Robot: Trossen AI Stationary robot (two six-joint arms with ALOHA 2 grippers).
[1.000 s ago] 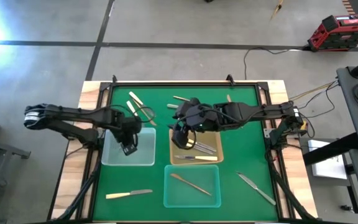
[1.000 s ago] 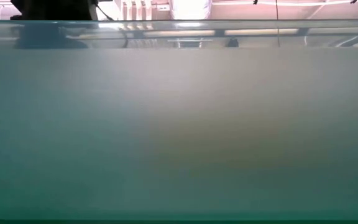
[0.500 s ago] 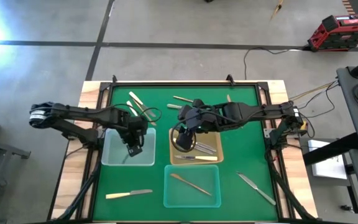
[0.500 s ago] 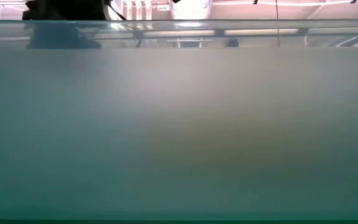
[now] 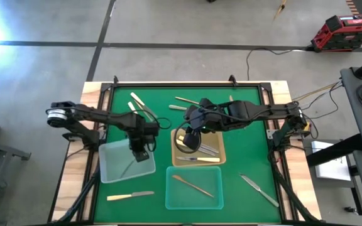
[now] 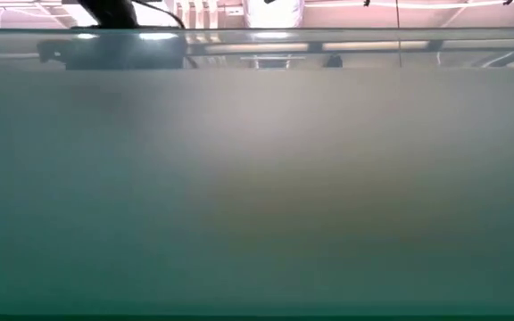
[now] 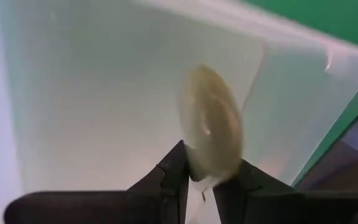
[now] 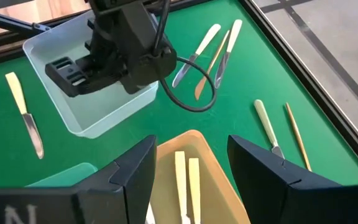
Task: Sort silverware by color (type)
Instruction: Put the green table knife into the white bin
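Note:
My left gripper reaches down into the translucent tray at the table's left and is shut on a cream-handled knife. Its handle end sticks out from the fingers. My right gripper hangs open above the tan tray, where cream-handled pieces lie. A gold piece lies in the near tray. The low view is filled by a tray wall. My left gripper pinches the knife between its two fingers by the handle. The fingers slant down from above. The blade points down toward the tray floor. The handle's end shows above the fingers, and I cannot tell whether the knife touches the tray.
Loose silverware lies on the green mat: a cream-handled knife near left, a silver knife near right, and several pieces along the far side. A black cable loop hangs from my left arm beside the left tray. A raised black frame edges the mat.
My left gripper has gone down and toward the table's near edge into the left tray, still shut on the knife. That tray has slid toward the near edge and turned a little. My right gripper has tipped further down over the tan tray.

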